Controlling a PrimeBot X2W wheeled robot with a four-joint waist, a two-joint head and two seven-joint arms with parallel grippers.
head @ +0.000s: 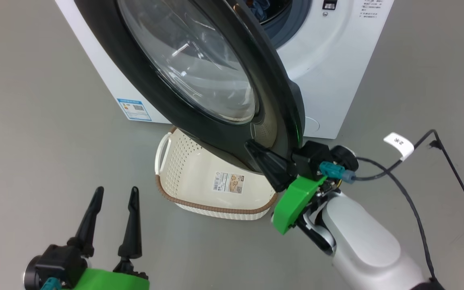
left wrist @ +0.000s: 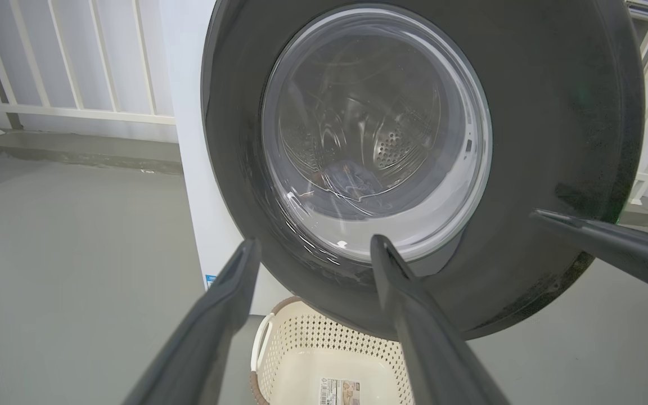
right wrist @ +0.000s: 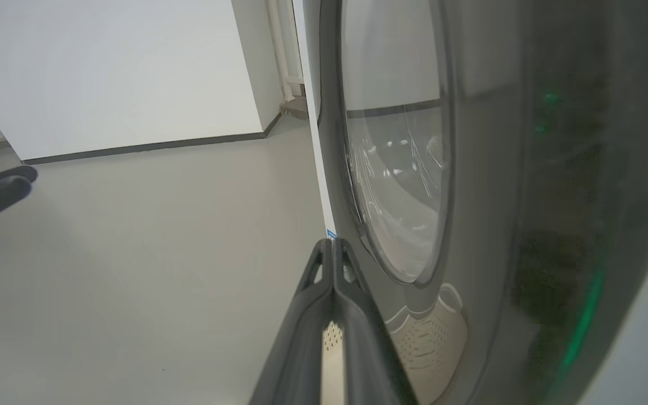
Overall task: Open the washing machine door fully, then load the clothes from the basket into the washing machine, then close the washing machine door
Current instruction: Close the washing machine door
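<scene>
The washing machine door [head: 199,68] stands partly open, swung out from the white washing machine [head: 328,60]. My right gripper [head: 252,146] is shut, its fingertips resting against the lower part of the door's black rim; the same shut gripper [right wrist: 332,244] lies alongside the door in the right wrist view. Blue clothes [head: 258,10] lie inside the drum and show through the glass as a blue bundle [left wrist: 352,179]. The basket [head: 199,181] sits on the floor under the door with nothing but its label inside. My left gripper [head: 117,191] is open, apart from the basket, at the lower left.
A black cable with a white tag [head: 399,145] runs over the grey floor to the right of my right arm. A blue energy label [head: 135,108] is on the machine's front. White railing [left wrist: 76,84] stands behind the machine.
</scene>
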